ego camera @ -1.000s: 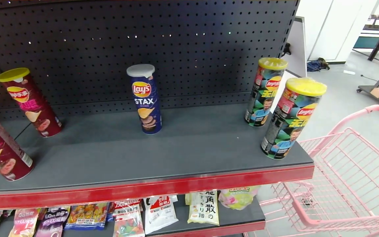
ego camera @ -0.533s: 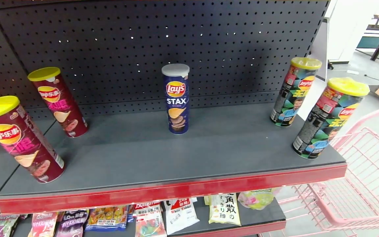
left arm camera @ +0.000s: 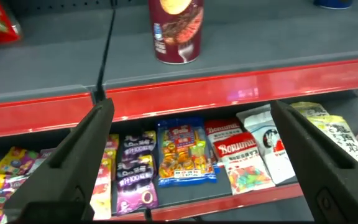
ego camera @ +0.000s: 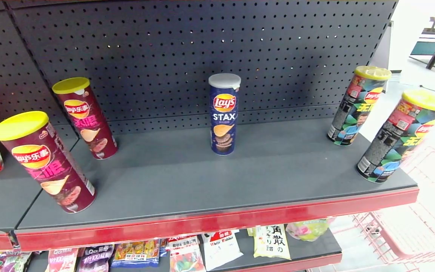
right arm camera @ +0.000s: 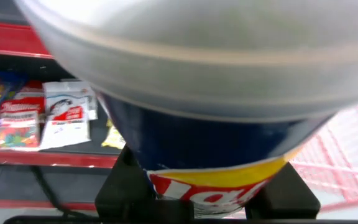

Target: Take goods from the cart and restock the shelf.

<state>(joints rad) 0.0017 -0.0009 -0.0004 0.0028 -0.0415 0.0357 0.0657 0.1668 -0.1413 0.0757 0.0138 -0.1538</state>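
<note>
Blue chip can (right arm camera: 197, 146) sits clamped in the right pincer (right arm camera: 205, 194), while the left pincer (left arm camera: 191, 111) gapes apart.

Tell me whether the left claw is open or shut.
Open. The left claw has its two fingers spread wide apart with nothing between them; snack bags show through the gap.

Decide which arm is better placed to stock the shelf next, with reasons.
Right: the right gripper is shut on a blue can, ready to place; the left gripper is open and empty.
</note>
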